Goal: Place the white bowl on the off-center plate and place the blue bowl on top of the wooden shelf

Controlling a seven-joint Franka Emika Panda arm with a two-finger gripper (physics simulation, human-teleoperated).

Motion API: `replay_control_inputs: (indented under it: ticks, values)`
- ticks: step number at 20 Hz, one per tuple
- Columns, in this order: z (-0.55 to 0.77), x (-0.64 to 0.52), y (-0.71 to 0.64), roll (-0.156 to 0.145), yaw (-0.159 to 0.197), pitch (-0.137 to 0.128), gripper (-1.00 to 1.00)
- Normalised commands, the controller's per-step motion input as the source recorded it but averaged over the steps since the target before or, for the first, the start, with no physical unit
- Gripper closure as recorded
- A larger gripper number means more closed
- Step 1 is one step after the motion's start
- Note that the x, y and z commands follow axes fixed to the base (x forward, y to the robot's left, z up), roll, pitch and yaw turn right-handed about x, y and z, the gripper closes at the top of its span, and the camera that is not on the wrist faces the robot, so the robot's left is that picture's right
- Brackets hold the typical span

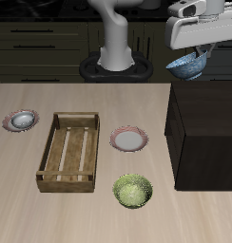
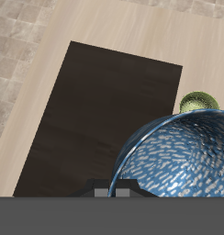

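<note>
My gripper [image 1: 197,54] is shut on the rim of the blue bowl [image 1: 187,66] and holds it in the air above the back edge of the wooden shelf [image 1: 205,133]. In the wrist view the blue bowl [image 2: 183,158] hangs tilted from the gripper [image 2: 115,190] over the shelf's dark flat top [image 2: 95,110]. The white bowl [image 1: 23,119] sits on the off-center plate [image 1: 10,124] near the table's far side edge. The other plate [image 1: 129,140] lies bare at the table's middle.
A light slatted wooden crate [image 1: 68,152] stands between the two plates. A green bowl [image 1: 133,190] sits near the table's front edge and also shows in the wrist view [image 2: 198,101], beside the shelf. The robot's base [image 1: 116,62] stands at the back.
</note>
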Motion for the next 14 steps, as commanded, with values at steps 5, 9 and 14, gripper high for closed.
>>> replay_control_inputs:
  ticks: [5, 9, 14]
  values:
    - [-0.07, 0.07, 0.13, 0.012, -0.003, 0.025, 1.0]
    - [-0.11, 0.03, 0.05, 0.01, 0.007, 0.013, 1.0]
    - [-0.2, 0.1, -0.01, -0.015, 0.003, 0.032, 1.0]
